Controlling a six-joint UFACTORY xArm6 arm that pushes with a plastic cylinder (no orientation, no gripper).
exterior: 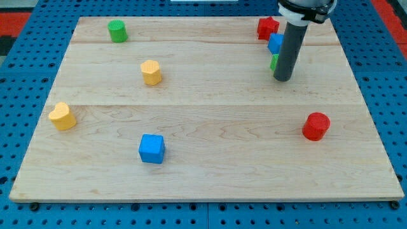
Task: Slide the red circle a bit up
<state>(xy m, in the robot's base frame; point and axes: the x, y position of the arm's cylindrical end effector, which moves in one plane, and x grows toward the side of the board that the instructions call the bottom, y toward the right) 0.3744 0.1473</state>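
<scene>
Sitting at the worktop's (210, 127) right, the red circle (316, 126) is well apart from my tip (283, 79). No hand is fitted. An off-centre push could send it sideways.

My tip (283, 79) down, rod upright

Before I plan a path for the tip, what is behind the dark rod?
Behind the rod, a blue block and a green block peek out at its left edge; their shapes are mostly covered. My tip is well behind the red circle.
</scene>
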